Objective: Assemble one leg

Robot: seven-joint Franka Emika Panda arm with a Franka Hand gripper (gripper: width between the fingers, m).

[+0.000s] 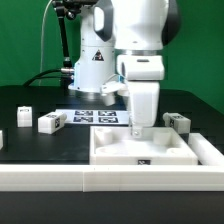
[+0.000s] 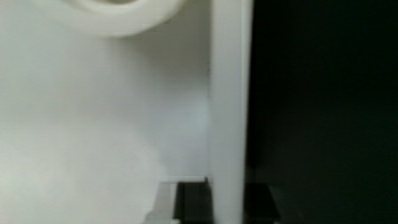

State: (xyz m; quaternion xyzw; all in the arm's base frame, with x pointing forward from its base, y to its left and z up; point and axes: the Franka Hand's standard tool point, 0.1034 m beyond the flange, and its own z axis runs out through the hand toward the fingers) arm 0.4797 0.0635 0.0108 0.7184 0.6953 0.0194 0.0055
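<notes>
The large white square tray-like piece [image 1: 150,152] lies at the front of the black table. My gripper [image 1: 142,128] reaches down onto its far raised rim. In the wrist view the two dark fingers [image 2: 192,203] stand on either side of the rim [image 2: 228,110], closed against it, with the gripper [image 2: 228,205] centred on the rim. The tray-like piece's flat white face [image 2: 107,120] has a round socket [image 2: 125,12]. Small white legs with tags lie loose on the table: two at the exterior view's left [image 1: 48,121] [image 1: 22,114] and one at the right [image 1: 177,121].
A white wall [image 1: 110,182] runs along the table's front edge, right against the tray-like piece. The marker board [image 1: 92,117] lies behind the gripper near the robot's base [image 1: 95,70]. Another small white part [image 1: 2,140] sits at the exterior view's left edge.
</notes>
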